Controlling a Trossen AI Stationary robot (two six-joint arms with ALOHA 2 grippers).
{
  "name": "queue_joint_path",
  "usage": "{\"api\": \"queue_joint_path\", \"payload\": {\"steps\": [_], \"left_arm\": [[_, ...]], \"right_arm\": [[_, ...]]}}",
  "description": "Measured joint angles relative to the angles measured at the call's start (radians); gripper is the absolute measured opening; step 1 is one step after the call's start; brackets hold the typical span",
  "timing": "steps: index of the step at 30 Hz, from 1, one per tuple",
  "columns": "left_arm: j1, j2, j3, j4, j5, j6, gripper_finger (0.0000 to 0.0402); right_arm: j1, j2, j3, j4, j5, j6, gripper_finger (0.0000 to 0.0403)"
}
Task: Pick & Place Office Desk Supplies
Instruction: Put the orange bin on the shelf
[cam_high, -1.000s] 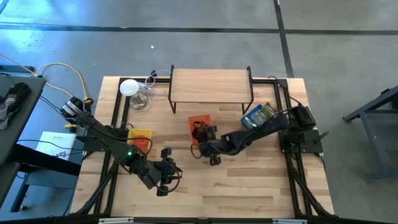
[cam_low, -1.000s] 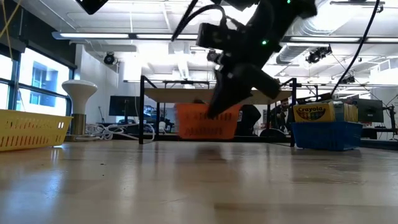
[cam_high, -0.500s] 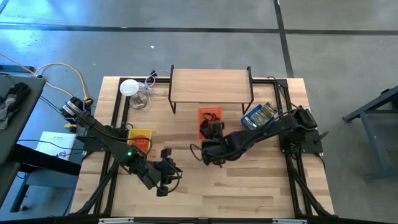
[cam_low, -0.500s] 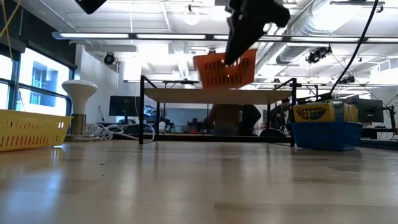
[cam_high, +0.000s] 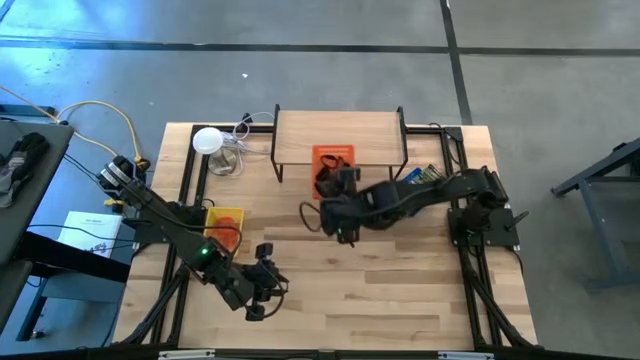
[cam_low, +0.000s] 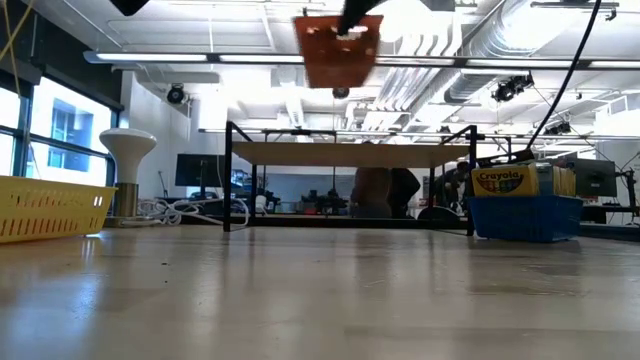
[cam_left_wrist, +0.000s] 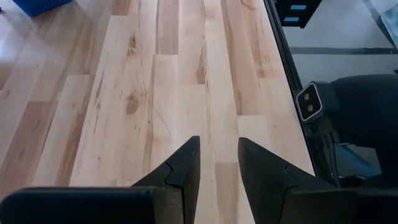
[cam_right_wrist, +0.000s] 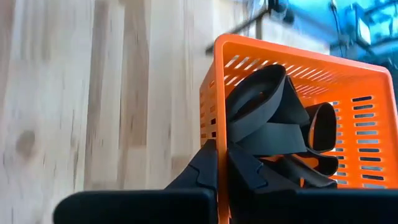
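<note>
An orange plastic tray (cam_high: 333, 160) (cam_low: 338, 45) hangs high over the table, just in front of the wooden shelf, with my right gripper (cam_right_wrist: 222, 163) (cam_high: 333, 185) shut on it. Several dark looped pieces (cam_right_wrist: 267, 118) lie inside it. Near the table's front left, my left gripper (cam_left_wrist: 217, 155) (cam_high: 262, 290) stands open above bare wood with nothing between its fingers. My right gripper pinches the orange tray's side wall at its rim (cam_right_wrist: 216, 134), one finger (cam_right_wrist: 208, 163) outside and the other (cam_right_wrist: 245, 168) inside among the loops. The fingers slant down onto it from the table's right side. The tray is lifted clear of the table, slightly tilted.
A wooden shelf on black legs (cam_high: 338, 138) (cam_low: 350, 155) stands at the far middle. A blue tray with a crayon box (cam_high: 415, 182) (cam_low: 525, 215) sits at the right, a yellow tray (cam_high: 225, 225) (cam_low: 50, 205) at the left, and a white lamp with cables (cam_high: 207, 140) at the far left.
My right gripper has gone up and toward the far edge, staying shut on the orange tray. The tray, low over the table a second ago, now hangs above shelf height.
</note>
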Motion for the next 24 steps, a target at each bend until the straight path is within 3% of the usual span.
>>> {"api": "queue_joint_path", "payload": {"steps": [10,24], "left_arm": [[-0.033,0.0,0.0,-0.003,0.0,0.0,0.0104],[-0.096,0.0,0.0,-0.041,-0.012,0.0,0.0104]], "right_arm": [[-0.21,0.034,0.034,0.284,-0.202,-0.243,0.0003],[-0.384,0.114,0.032,0.224,-0.29,-0.196,0.0003]]}}
